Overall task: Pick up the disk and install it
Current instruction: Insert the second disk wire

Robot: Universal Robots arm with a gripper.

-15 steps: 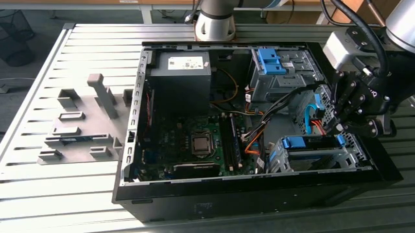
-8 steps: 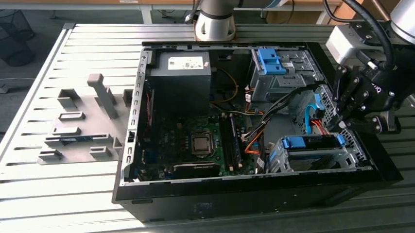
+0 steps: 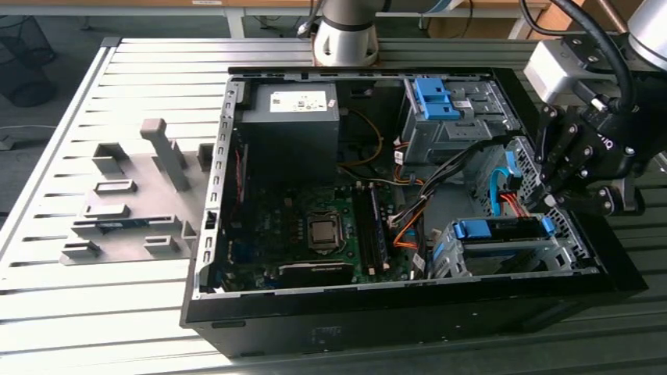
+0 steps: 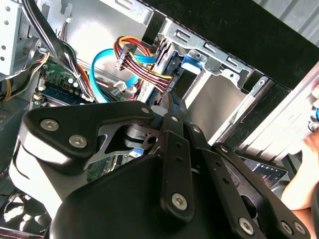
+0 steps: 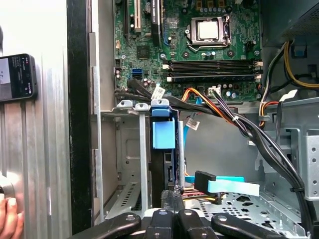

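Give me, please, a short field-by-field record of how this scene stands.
Setting: open black desktop computer case lying on a slatted grey metal table
Disk: flat drive in a blue plastic frame, sitting in the grey metal drive cage
Arm: black gripper just above that cage, at the exterior view's right
Bystander: a hand and a dark phone outside the case wall

I can read nothing here. A white sticker [image 3: 297,100] sits on the dark box [image 3: 287,148] at the far end of the case, well apart from my jaws, and its print is too fine to make out. A small white tag [image 5: 158,92] hangs on a black cable [image 5: 137,85] just beyond my jaws, its marks illegible. A phone [image 5: 15,77] lies outside the case wall, beside my jaws, its screen unreadable.
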